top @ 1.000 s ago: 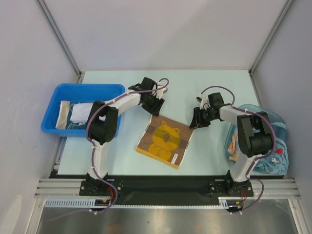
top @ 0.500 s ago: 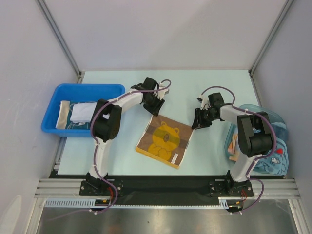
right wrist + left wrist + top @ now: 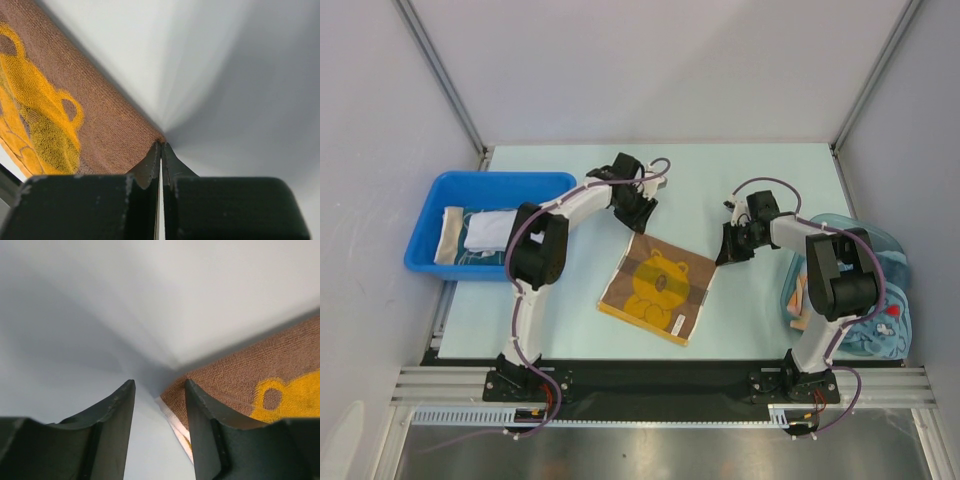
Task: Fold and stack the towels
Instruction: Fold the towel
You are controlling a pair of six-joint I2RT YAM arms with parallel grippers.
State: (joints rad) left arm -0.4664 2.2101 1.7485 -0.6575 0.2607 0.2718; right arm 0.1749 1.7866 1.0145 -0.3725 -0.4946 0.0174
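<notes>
brown towel [image 3: 658,288] with the yellow bear lies flat, mid-table, turned a little askew. the table [image 3: 760,180] is pale green.

left jaws: apart. you have them low at the towel's far left corner. in the left wrist view that corner sits in the gap between the two dark fingers [image 3: 112,432], nothing clamped.

right jaws: together. they sit at the towel's far right corner. in the right wrist view the tips meet right at the corner's point. you cannot tell from here whether any cloth is caught between them.

blue bin [image 3: 425,255] sits at the left edge of the table, well apart from the towel. folded cloths lie inside it, a white one [image 3: 485,230] on top.

heap of towels [image 3: 882,335], mostly light blue, sits at the right edge beside the right arm.
</notes>
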